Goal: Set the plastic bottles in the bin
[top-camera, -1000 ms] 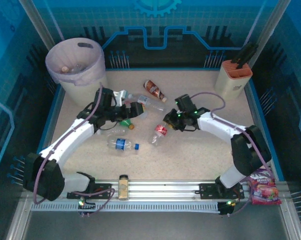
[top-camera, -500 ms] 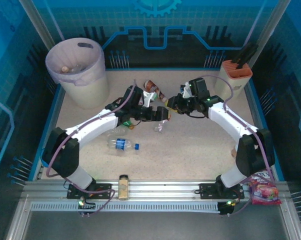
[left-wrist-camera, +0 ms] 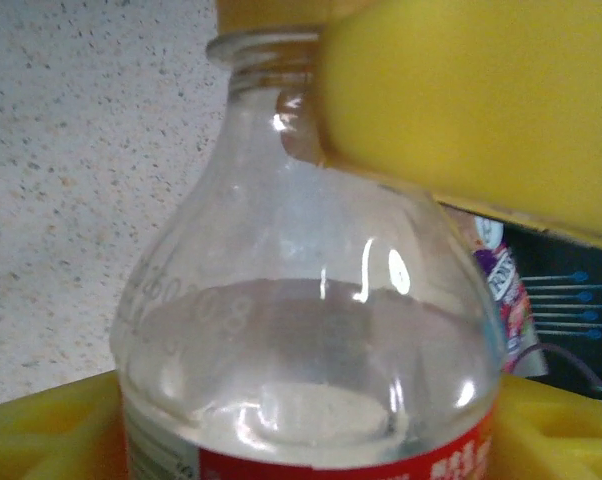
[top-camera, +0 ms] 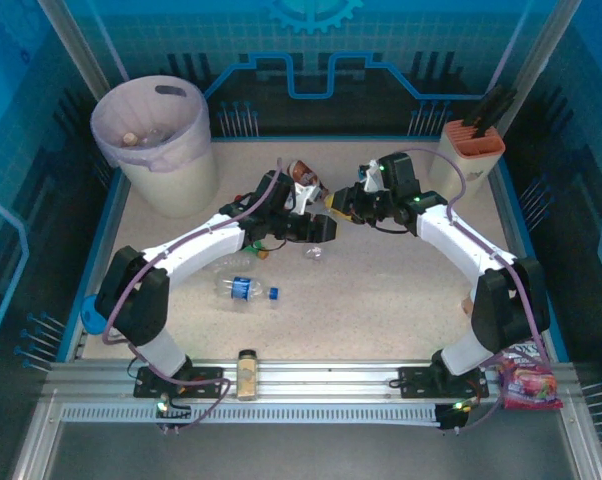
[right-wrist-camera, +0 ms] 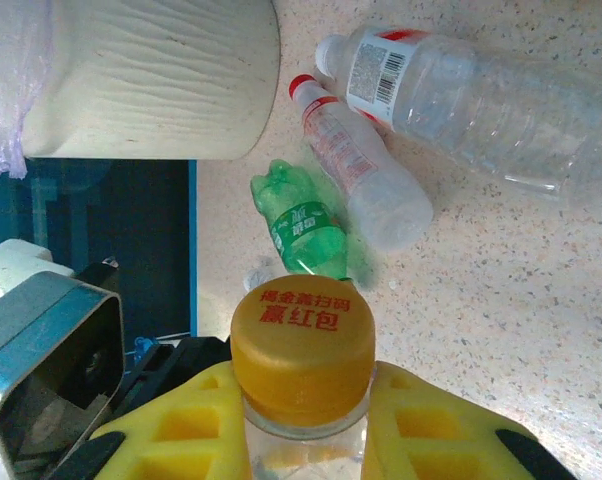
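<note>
Yellow-capped bottle (right-wrist-camera: pixel 301 345), clear with a red label, is held over the middle of the surface (top-camera: pixel 381 300), between the two arms. The right jaws are clamped on its neck just under the cap. Its body runs from there into the left jaws, so the long axis bridges the two wrists; in the left wrist view the label end sits between the yellow pads (left-wrist-camera: pixel 41 425) and the neck points away. The left jaws stand at a middling width around the body, and I cannot tell whether they bear on it yet. The bin (top-camera: pixel 171 180) is in the far left corner, well apart from the bottle, and the left arm (top-camera: pixel 201 245) is the nearer to it, so a handover to that side looks like the step in hand. A second ago the right arm (top-camera: pixel 461 240) was low over mid-surface and the left jaws were wide; since then both have met at the centre and the left jaws have narrowed. A green bottle (right-wrist-camera: pixel 301 225) and a blue-labelled bottle (top-camera: pixel 243 288) lie on the surface.
</note>
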Available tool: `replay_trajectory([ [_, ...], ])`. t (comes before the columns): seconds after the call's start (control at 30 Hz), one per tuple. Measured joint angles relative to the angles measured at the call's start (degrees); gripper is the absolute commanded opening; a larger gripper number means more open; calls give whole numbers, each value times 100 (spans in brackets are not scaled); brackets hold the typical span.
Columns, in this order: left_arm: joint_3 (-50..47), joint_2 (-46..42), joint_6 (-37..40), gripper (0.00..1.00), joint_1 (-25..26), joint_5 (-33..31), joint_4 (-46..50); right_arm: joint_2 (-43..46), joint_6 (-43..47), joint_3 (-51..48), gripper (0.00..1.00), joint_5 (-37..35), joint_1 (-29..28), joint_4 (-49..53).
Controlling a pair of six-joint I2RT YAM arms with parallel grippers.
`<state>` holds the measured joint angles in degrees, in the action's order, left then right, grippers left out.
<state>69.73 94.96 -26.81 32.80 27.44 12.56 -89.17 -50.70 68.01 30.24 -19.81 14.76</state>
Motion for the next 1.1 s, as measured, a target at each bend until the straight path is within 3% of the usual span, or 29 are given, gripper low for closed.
replay_trajectory([
  [0.1, 0, 0, -20, 59, 0, -39, 4, -9, -52, 0, 18, 2, 0, -13],
  [0.37, 0, 7, -28, 54, 0, -72, -17, 4, -107, -9, 72, 81, 120, -87],
  [0.5, 0, 15, -26, 50, -39, -107, -17, 133, 125, -4, 84, 57, 358, 166],
  [0.73, 763, 15, 227, 39, -350, -260, 697, 669, 590, -22, 90, -22, 785, 629],
  [0.93, 2417, 15, 826, 10, -992, -474, 1600, 793, 997, -184, 90, -155, 863, 933],
  [0.97, 2710, 15, 931, 1, -1167, -516, 1779, 793, 1080, -225, 90, -188, 863, 1016],
  [1.1, 3709, 120, 1300, 0, -1825, -640, 2345, 793, 1495, -249, 91, -450, 793, 1443],
])
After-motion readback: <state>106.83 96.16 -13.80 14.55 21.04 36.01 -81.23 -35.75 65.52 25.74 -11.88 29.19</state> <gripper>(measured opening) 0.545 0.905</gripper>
